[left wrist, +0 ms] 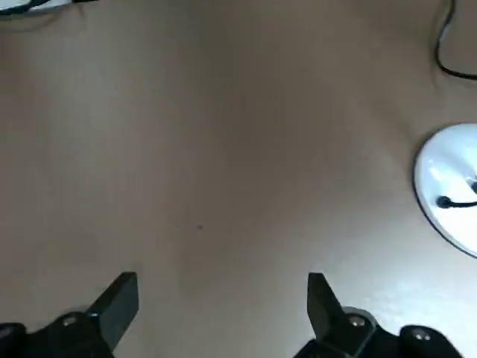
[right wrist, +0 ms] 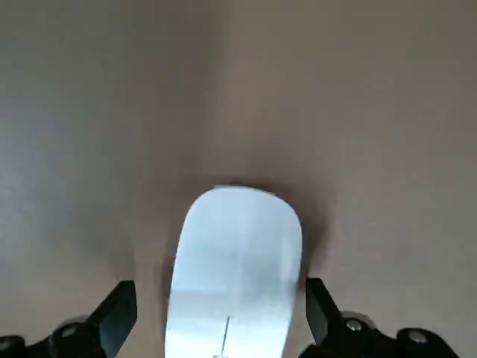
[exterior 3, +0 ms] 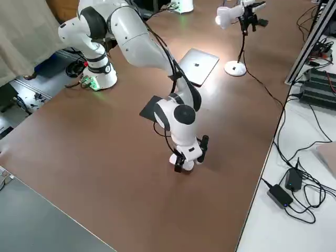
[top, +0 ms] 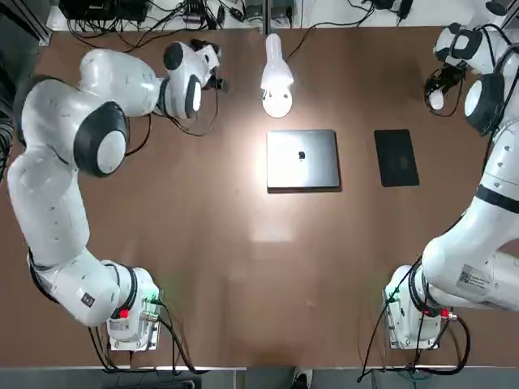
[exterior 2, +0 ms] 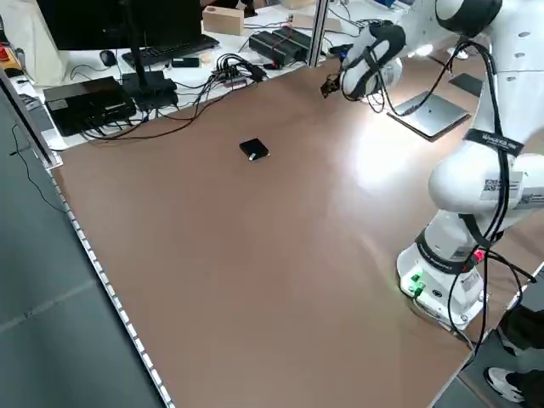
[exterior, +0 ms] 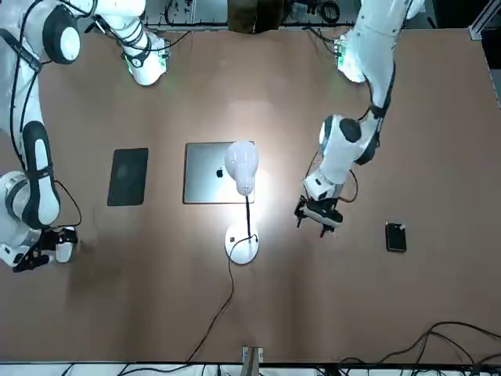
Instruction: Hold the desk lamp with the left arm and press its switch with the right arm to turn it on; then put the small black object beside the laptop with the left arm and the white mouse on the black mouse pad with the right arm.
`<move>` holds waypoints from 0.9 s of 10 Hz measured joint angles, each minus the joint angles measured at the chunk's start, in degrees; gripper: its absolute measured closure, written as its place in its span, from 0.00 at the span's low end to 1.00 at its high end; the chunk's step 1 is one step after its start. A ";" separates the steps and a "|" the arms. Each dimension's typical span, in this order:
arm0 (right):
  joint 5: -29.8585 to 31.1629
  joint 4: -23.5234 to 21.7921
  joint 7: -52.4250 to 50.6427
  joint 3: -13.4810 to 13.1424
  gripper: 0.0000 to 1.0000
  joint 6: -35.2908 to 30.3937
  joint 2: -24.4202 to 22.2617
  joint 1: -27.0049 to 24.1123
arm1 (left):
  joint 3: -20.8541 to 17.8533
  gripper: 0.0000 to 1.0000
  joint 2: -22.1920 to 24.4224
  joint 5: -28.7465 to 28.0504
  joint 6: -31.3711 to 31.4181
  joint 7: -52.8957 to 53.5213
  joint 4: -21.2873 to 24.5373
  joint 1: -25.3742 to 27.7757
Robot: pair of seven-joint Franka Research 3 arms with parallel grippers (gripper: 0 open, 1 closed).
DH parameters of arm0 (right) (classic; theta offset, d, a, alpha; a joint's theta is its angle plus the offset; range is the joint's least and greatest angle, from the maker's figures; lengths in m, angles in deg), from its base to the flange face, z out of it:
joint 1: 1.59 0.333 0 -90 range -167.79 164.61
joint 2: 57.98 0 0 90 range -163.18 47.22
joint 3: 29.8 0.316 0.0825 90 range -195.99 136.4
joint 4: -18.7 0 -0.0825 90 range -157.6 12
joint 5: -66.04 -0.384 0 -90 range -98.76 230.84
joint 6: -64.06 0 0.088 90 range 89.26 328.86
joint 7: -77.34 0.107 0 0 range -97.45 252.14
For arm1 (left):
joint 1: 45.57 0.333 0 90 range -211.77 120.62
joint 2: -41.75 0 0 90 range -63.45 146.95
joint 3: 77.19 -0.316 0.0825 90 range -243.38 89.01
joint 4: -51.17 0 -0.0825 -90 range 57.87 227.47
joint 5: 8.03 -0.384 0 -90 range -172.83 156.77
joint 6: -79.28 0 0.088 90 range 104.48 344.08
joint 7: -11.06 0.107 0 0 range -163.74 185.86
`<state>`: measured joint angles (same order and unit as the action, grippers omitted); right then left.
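Brown table (top: 243, 267), lit desk lamp (top: 276, 77), closed laptop (top: 302, 159), cables behind

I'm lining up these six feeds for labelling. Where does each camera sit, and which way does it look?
Top: overhead, bases at the bottom; laptop central.
Front: across the table, facing the robot; lit desk lamp.
Left side: raised, over the small black object.
Right side: raised, near the right end effector.
Left wrist: open left end effector over bare table.
Right wrist: open fingers around the white mouse.
Shared: laptop in four.
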<state>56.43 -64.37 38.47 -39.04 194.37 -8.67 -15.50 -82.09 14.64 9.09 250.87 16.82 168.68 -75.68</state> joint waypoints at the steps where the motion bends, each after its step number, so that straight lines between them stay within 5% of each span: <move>1: -0.20 0.00 -0.06 0.04 0.03 0.08 0.14 0.00 | -0.08 0.00 1.94 0.00 -6.47 0.24 -0.91 2.94; 3: -0.25 0.14 -0.09 0.05 0.34 0.25 0.11 0.03 | -0.42 0.00 3.95 -0.32 -20.09 2.62 -5.50 9.17; 5: -0.29 0.19 -0.09 0.38 0.38 0.19 0.11 0.25 | -1.02 0.00 4.22 -6.30 -27.95 4.67 -10.10 15.92; 9: -0.77 -0.63 0.77 0.84 0.38 -10.74 -4.01 3.21 | -1.09 0.00 2.23 -8.31 -30.63 6.65 -10.76 25.76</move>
<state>55.66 -65.01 39.24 -38.20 183.63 -12.68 -12.29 -83.18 16.87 0.78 220.24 23.47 157.92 -49.92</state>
